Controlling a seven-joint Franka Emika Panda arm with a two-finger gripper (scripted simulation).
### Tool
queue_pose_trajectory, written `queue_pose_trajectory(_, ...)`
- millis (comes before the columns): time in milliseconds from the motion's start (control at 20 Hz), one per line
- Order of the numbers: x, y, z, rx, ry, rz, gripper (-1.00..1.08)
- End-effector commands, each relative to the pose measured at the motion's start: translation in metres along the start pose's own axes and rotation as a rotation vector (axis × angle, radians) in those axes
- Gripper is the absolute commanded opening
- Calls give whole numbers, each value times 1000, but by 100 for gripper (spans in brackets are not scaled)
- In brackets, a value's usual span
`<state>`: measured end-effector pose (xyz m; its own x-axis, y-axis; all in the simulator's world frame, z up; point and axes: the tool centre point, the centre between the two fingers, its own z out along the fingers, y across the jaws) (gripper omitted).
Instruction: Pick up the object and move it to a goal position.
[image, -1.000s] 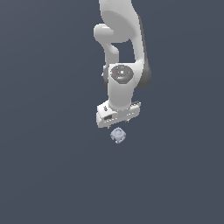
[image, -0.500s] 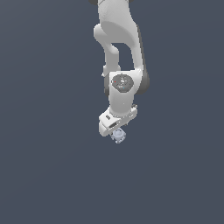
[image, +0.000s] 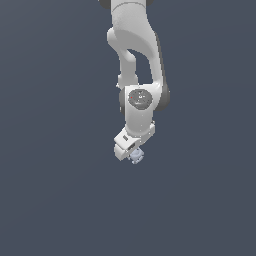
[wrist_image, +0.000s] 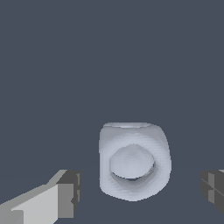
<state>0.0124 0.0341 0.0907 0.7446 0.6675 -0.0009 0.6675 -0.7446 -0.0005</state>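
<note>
Just the spread gripper (wrist_image: 140, 192) astride the lump (wrist_image: 133, 164), fingers (wrist_image: 65, 192) apart from it.

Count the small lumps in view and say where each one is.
1. The pale lump sits between the open jaws of the gripper, touching neither finger. In the exterior view it shows just under the gripper. No other is visible.

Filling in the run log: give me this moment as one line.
phase: pre-grasp | gripper: open, fingers either side of object, gaps visible | object: not gripped | goal: not visible
</note>
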Motion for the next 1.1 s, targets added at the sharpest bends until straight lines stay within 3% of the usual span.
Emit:
queue_pose_trajectory(0,0,0,1,-1,1,-8,100)
queue_pose_trajectory(900,0,0,51,0,1,-8,100)
queue_pose_trajectory(950,0,0,51,0,1,-8,-100)
queue_pose_trajectory(1050,0,0,51,0,1,-8,-100)
